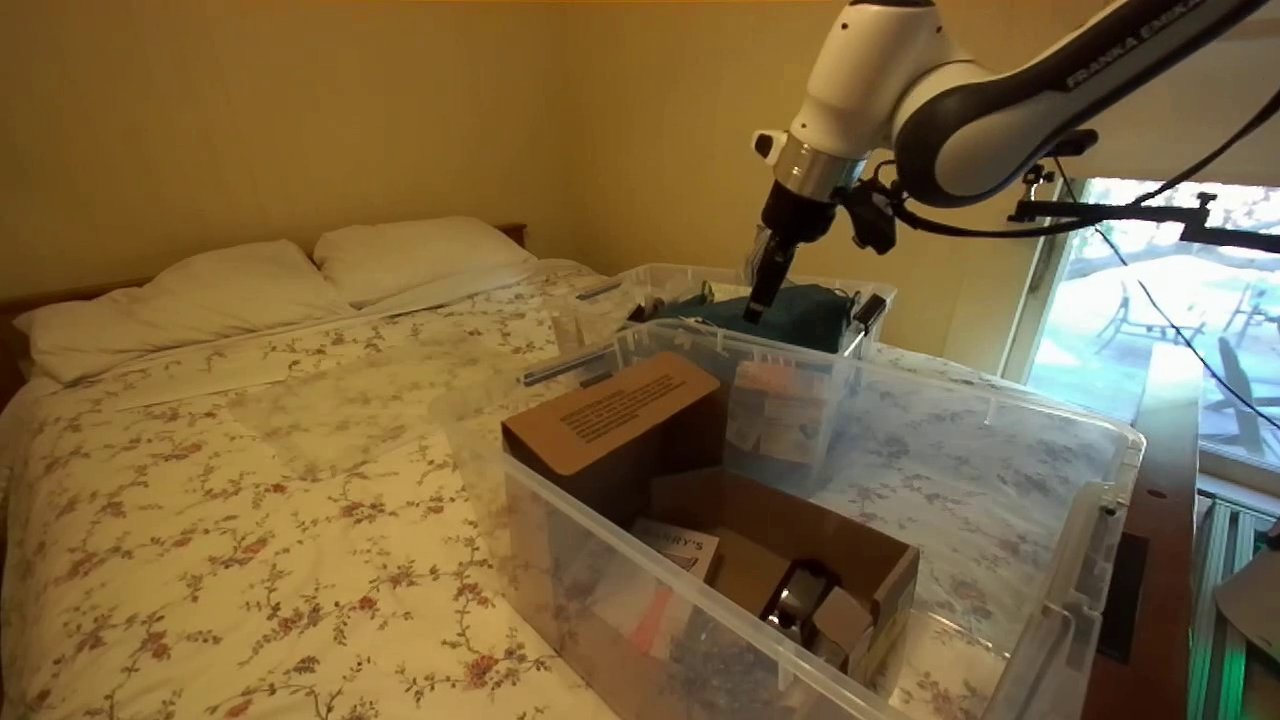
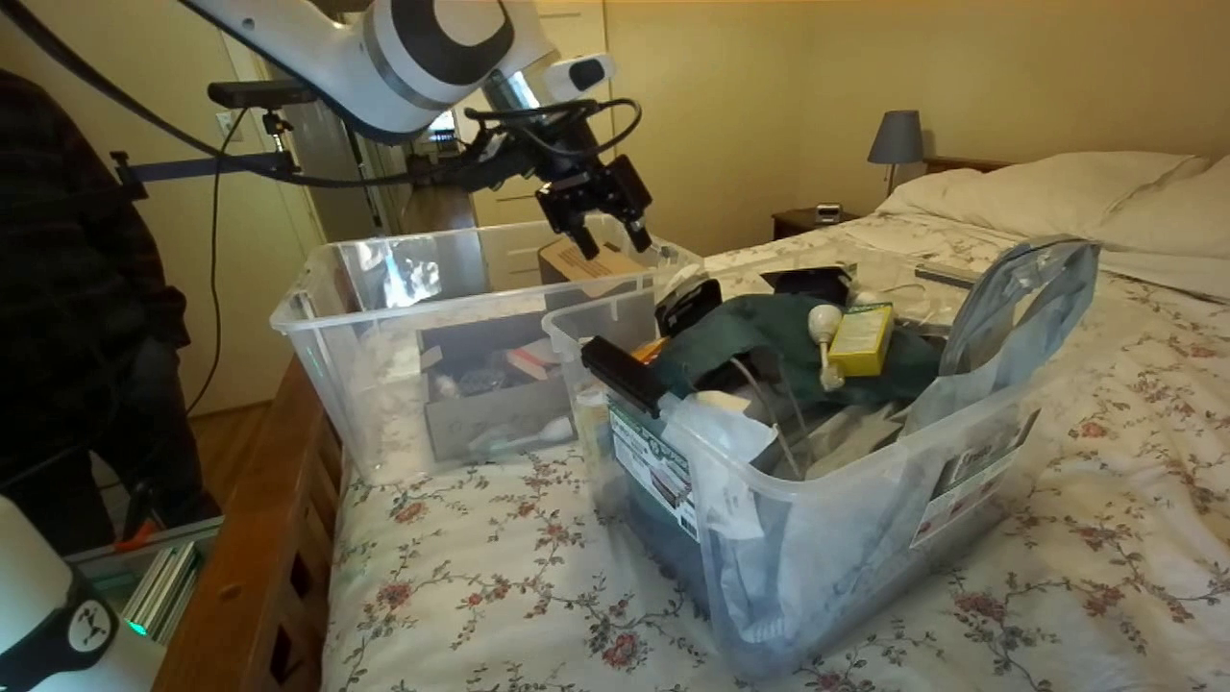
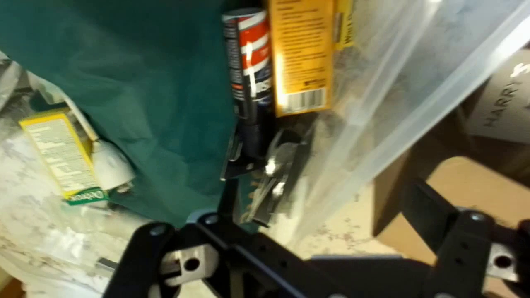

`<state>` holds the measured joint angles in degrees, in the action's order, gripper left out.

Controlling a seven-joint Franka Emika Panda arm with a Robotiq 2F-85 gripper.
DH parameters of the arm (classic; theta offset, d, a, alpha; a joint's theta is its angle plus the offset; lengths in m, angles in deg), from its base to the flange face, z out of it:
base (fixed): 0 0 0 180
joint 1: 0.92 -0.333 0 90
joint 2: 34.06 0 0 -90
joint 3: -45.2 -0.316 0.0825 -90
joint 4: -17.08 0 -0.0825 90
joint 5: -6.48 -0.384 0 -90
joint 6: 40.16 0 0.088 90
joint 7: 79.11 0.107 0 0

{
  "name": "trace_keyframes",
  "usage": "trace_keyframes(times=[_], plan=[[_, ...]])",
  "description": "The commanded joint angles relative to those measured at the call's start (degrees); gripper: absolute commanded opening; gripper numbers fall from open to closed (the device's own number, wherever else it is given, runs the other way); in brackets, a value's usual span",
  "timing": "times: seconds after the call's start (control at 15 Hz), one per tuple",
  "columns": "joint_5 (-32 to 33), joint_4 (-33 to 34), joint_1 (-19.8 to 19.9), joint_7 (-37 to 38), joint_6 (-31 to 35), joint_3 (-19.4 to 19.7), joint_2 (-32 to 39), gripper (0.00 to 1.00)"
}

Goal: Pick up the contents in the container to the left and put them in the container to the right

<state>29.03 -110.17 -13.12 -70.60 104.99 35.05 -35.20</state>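
Bedding (image 2: pixel 500 577), printed with flowers, is spread nearest in an exterior view, and on it a crammed container (image 2: pixel 817 488) of clear plastic is set. It is filled, among other things, with a grey plastic bag (image 2: pixel 985 308), a teal bundle (image 2: pixel 730 327) and a yellow box (image 2: pixel 862 338) laid against that bundle. In the wrist view, a striped can (image 3: pixel 250 62) and an orange box (image 3: pixel 302 62) are seen side by side next to the teal bundle, and small dark items (image 3: pixel 285 171), somewhat blurred, are lodged just beside the can's lower end, near the container's rim. Above the close-set rims of this container and the next, the gripper (image 2: pixel 613 242) is held in the air, pointed down at a slant; its fingers (image 3: pixel 432 219) are spread wide. Farther back, a roomier container (image 2: pixel 461 304) is found, and inside it a brown cardboard box (image 1: pixel 620 410) with a printed flap is contained. In that box a glossy dark item (image 1: pixel 800 595) is shown by an exterior view, with a white packet (image 1: pixel 690 560) lettered HARRY'S placed apart from it. Farthest away, pillows (image 2: pixel 1067 192) are laid at the end of the bedding, a grey-shaded lamp (image 2: pixel 896 139) is stood beside them, and a yellow wall (image 2: pixel 711 115) is seen behind.
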Motion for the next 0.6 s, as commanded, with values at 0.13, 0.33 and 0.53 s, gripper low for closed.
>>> trace_keyframes(times=[0.13,0.33,0.53], plan=[[-2.5,-6.9,-5.6,-6.7,3.1,-7.5,-3.2,1.00],[-0.2,-1.6,-8.0,-9.4,0.2,-10.8,3.6,1.00],[3.4,2.7,-8.8,-14.2,-1.2,-11.0,11.9,1.00]])
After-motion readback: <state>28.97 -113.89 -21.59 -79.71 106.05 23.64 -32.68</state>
